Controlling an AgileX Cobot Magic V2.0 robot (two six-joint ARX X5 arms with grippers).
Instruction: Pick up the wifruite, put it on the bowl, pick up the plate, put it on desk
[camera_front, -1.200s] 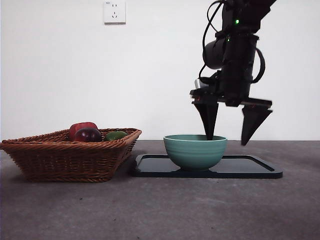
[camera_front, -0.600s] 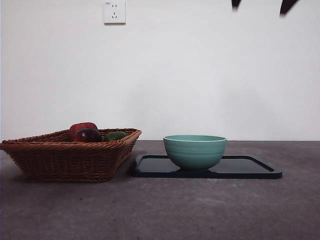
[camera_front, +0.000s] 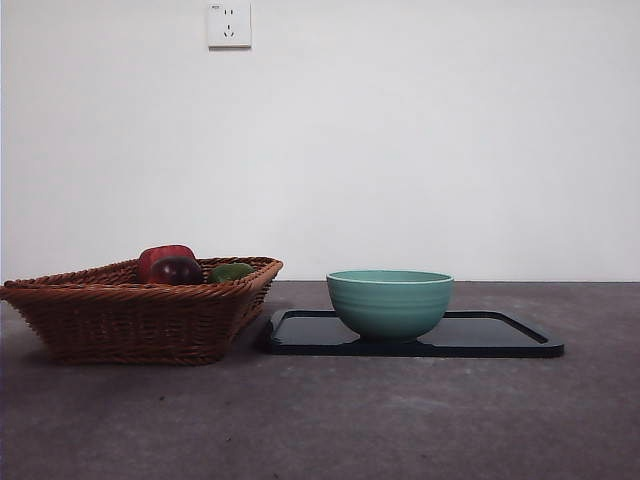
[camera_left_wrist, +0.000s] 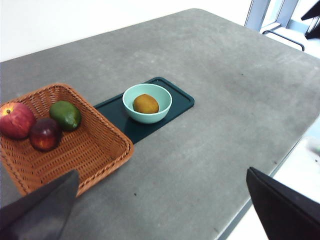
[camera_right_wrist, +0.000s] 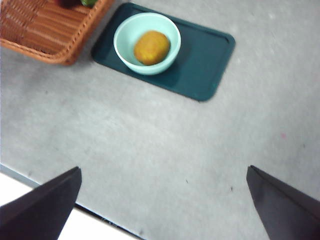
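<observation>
Wifruite (camera_right_wrist: 151, 47) sits inside the bowl (camera_right_wrist: 147, 43), orange against the pale teal, and from the front view only the bowl's ridged outside (camera_front: 390, 303) shows, hiding the fruit. That bowl stands on the glossy dark tray (camera_front: 490, 338), toward the end nearer the wicker basket (camera_front: 140, 310), and the tray lies flat on the grey desk (camera_front: 330, 420). Basket and tray sit just beside each other, close but apart as far as I can tell. Over in the basket I see a red apple (camera_left_wrist: 16, 120), a dark red-purple fruit (camera_left_wrist: 45, 134) touching it, and a green fruit (camera_left_wrist: 65, 114) alongside. My left gripper (camera_left_wrist: 162, 210) hangs high above the desk with its jaws spread wide and nothing between them. My right gripper (camera_right_wrist: 162, 205) is up high too, looking down on bowl and tray, jaws wide apart and empty. Neither gripper touches anything, and neither shows in the front view.
</observation>
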